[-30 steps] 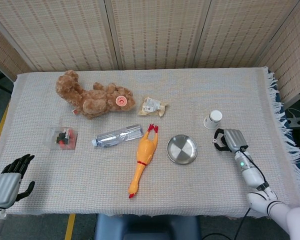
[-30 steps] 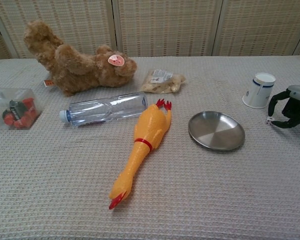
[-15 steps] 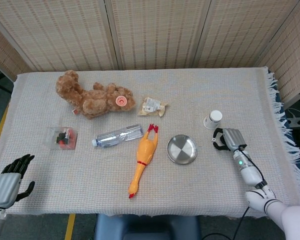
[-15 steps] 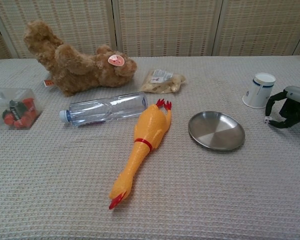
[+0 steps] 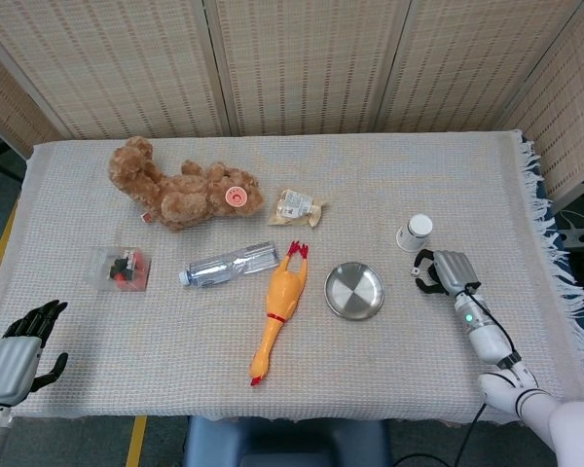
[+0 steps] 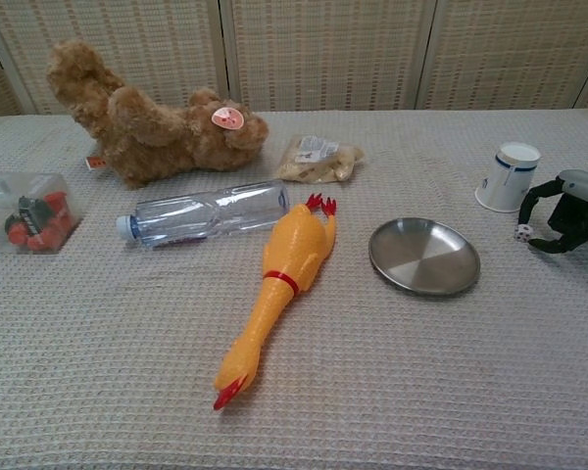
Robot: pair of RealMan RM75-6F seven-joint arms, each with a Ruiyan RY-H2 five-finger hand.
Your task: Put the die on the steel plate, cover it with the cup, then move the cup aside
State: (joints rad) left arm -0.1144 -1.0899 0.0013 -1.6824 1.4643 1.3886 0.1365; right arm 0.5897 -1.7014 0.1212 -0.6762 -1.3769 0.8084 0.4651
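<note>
Die (image 6: 522, 232) pinched at your right robot hand (image 6: 561, 217) fingertips, just beside the upside-down cup (image 6: 508, 177), apart from the steel plate (image 6: 424, 256); your left robot hand (image 5: 18, 352) hovers released over the table's front left corner

Die, steel plate and cup on the woven cloth, as I'm seeing them

I'm looking at a small white die (image 6: 521, 232) with dark pips, sitting at the tips of my right hand's (image 6: 566, 212) curled dark fingers (image 6: 532, 199); I can't tell whether it is resting on the cloth or pinched. The white paper cup (image 6: 508, 177) with a blue band is standing mouth down just behind the die. The round, shallow steel plate (image 6: 423, 257) is lying flat and bare near the die, toward the table's middle, and is catching the light on its inner face.
</note>
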